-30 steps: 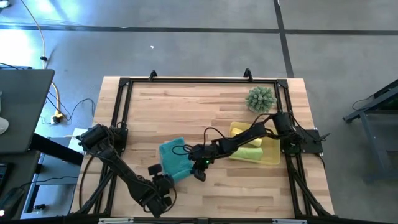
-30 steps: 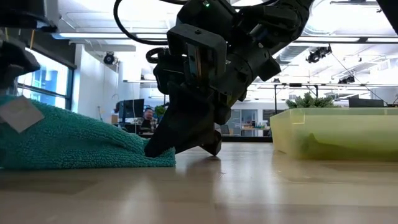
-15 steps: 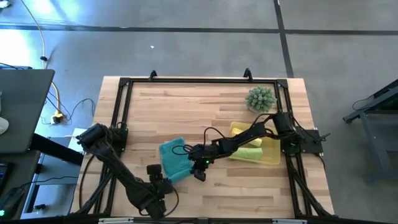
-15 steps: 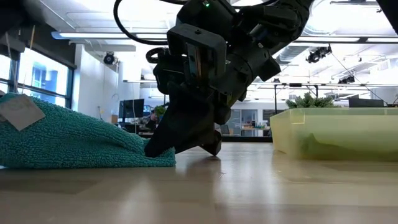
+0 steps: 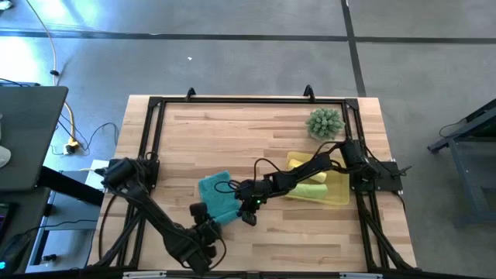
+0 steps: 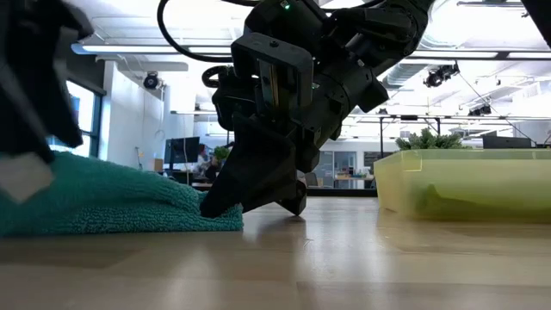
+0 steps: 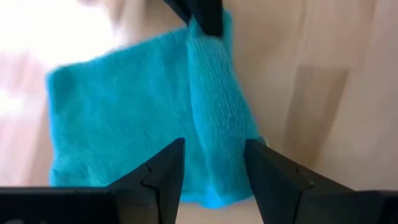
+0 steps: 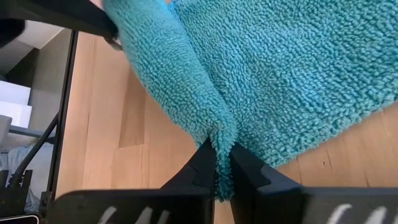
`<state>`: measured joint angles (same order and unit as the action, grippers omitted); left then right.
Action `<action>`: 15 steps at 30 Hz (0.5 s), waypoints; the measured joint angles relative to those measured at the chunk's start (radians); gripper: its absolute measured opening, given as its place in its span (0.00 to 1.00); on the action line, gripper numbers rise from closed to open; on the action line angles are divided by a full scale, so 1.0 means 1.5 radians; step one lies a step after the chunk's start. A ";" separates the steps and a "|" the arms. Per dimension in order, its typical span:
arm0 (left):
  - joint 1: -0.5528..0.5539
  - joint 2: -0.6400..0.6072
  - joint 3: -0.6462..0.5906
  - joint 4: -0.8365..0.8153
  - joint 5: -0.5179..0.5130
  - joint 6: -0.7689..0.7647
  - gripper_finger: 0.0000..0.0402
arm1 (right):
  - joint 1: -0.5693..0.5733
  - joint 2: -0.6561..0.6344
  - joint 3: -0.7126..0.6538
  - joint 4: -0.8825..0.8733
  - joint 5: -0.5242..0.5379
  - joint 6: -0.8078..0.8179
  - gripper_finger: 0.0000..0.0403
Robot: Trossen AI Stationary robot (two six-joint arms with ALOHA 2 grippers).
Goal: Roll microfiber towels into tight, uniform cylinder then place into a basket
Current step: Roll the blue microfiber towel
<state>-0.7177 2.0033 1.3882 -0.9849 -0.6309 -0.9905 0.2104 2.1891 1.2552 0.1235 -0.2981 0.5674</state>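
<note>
Towel, teal (image 5: 216,197): soft looped-pile cloth lying partly folded on the wooden tabletop (image 5: 232,136), near its front edge and left of centre, one side raised into a thick ridge. A small white tag (image 6: 24,177) shows at its left end in the low view, blurred.

Basket (image 5: 338,198): shallow translucent yellow plastic tray, rectangular, low walls, on the right side of the tabletop. Contents: one yellow towel (image 5: 297,162) and one lime green towel (image 5: 308,191), both rolled into cylinders, the yellow one partly covered by the right arm.

Right hand (image 8: 222,167): fingers pinched tight on the ridge of the teal towel at its right edge, tips down at the tabletop.

Left hand (image 7: 213,168): fingers spread apart, holding nothing, poised over the towel's front edge.

Plant (image 5: 325,123): spiky green ball, standing behind the basket, apart from it.
</note>
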 joint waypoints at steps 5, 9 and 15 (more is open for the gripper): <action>-0.003 0.005 -0.001 0.004 0.026 -0.010 0.40 | 0.000 0.000 0.000 0.000 0.000 0.000 0.03; -0.007 0.005 -0.001 0.011 0.032 -0.030 0.40 | 0.000 0.000 0.000 0.001 0.000 0.000 0.03; -0.006 0.005 -0.001 0.021 0.032 -0.057 0.40 | 0.000 0.000 0.000 0.001 0.000 0.000 0.03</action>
<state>-0.7269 2.0102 1.3865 -0.9533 -0.5836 -1.0756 0.2104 2.1891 1.2552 0.1249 -0.2981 0.5674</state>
